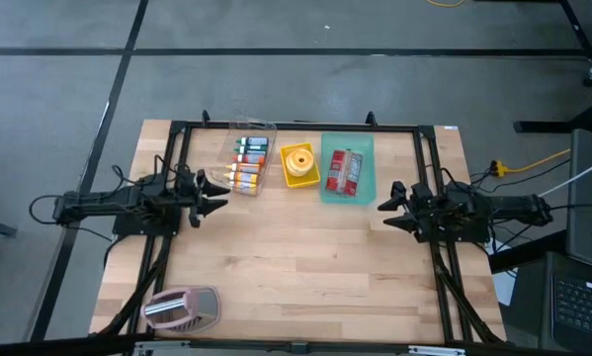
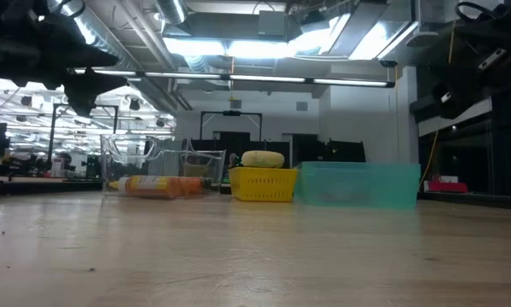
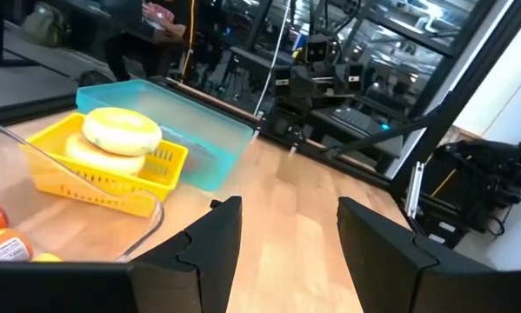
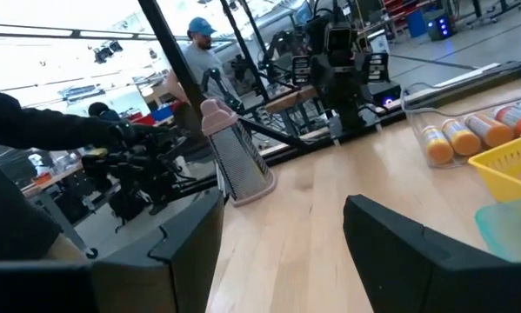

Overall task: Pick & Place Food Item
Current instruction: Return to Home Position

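Clear plastic forms the bin (image 1: 259,125) in which the food colouring bottles (image 1: 246,166) are laid, and a yellow basket (image 1: 299,182) and a teal tray (image 1: 365,148) are lined up beside it. The left gripper (image 1: 216,195) is held just beside the bin, fingers spread and empty. The right gripper (image 1: 384,208) is held near the tray, likewise spread. A pink grater (image 1: 182,309) is laid well apart.

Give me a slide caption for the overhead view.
Left gripper and right gripper open at the table's sides; bottles in the clear bin, beside a yellow basket and teal bin.
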Controlling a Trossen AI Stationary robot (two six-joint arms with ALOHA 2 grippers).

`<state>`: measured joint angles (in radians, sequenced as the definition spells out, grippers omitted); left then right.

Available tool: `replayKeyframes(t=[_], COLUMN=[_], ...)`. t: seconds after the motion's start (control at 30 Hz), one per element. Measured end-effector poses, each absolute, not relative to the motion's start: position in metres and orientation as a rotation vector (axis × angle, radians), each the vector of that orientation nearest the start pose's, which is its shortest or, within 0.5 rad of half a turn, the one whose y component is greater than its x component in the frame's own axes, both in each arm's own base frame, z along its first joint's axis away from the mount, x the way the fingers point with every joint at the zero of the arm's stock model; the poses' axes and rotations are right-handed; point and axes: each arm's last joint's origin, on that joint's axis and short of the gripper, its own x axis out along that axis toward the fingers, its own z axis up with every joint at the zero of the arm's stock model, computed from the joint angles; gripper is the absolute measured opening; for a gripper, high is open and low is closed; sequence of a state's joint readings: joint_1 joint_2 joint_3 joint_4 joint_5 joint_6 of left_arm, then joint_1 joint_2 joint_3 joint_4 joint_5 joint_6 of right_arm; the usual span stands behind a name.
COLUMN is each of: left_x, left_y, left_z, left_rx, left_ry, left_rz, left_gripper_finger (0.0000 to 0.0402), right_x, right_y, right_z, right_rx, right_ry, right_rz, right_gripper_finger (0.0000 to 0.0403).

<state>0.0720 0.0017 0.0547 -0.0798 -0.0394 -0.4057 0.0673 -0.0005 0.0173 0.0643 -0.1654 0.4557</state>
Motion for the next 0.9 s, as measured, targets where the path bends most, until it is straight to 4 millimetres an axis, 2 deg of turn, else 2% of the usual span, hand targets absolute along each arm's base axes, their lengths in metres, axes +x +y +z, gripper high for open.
replayKeyframes(t=[0.9], left_x=[0.0939], left_y=[0.0095], left_z=[0.1743], left_rx=[-0.406], left_ry=[0.002], left_rz=[0.133], left_gripper_finger=[0.0185], right_x=[0.0954], right_y=[0.0112], right_z=[0.1754], right_rx=[0.455], right_ry=[-0.026], right_rz=[0.247], right_gripper_finger=[0.0236])
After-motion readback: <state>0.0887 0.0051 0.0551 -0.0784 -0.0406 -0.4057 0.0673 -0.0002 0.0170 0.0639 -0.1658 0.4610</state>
